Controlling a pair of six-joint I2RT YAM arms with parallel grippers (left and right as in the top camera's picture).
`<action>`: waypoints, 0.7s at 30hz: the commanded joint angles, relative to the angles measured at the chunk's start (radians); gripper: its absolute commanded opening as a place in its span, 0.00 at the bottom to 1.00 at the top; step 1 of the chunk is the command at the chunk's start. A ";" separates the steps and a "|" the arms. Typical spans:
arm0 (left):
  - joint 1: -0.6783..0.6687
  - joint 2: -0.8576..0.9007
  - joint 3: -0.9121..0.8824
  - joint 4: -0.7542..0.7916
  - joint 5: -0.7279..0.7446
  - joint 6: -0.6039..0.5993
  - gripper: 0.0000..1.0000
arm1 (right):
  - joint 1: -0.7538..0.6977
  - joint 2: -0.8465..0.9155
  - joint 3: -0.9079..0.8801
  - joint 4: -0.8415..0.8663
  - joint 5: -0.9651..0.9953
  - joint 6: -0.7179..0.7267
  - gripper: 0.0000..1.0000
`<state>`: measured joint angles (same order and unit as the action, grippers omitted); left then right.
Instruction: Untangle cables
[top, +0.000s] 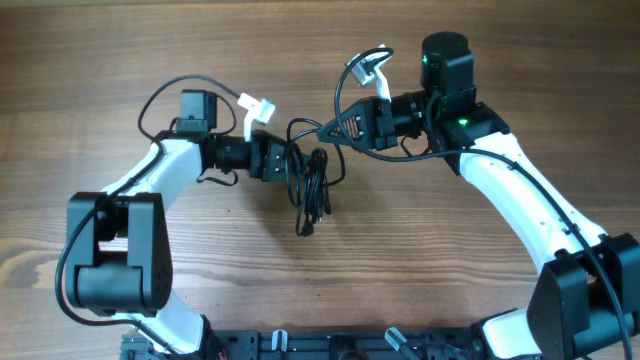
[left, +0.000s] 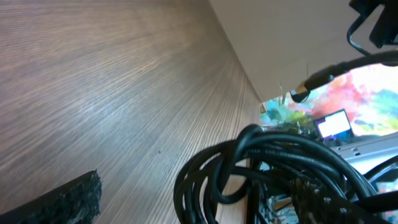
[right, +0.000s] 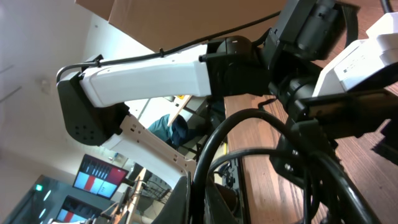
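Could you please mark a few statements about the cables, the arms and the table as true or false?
1. The bundle of thin black cables sits between the left gripper and the right gripper. True.
2. The table top is white plastic. False: it is a brown wood-grain table.
3. A small green light glows on the right arm's dark housing. True.
4. The cables are laid out as separate straight lines. False: they are looped and bunched together.
5. The left gripper is parked at the table's edge, far from the cables. False: it is right beside the bundle.
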<state>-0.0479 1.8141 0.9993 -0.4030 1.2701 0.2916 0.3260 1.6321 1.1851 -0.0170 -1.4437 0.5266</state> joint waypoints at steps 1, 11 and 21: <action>0.058 0.006 -0.005 -0.040 -0.009 0.074 1.00 | 0.002 -0.018 0.017 0.009 -0.032 0.000 0.05; -0.069 0.006 -0.005 -0.032 -0.098 0.075 0.98 | 0.002 -0.018 0.017 0.010 -0.032 -0.003 0.05; -0.248 0.006 -0.005 0.143 -0.396 -0.156 0.98 | 0.002 -0.018 0.018 0.010 -0.031 0.000 0.05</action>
<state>-0.2478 1.8141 0.9989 -0.3008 1.0492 0.2714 0.3260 1.6321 1.1851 -0.0170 -1.4506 0.5301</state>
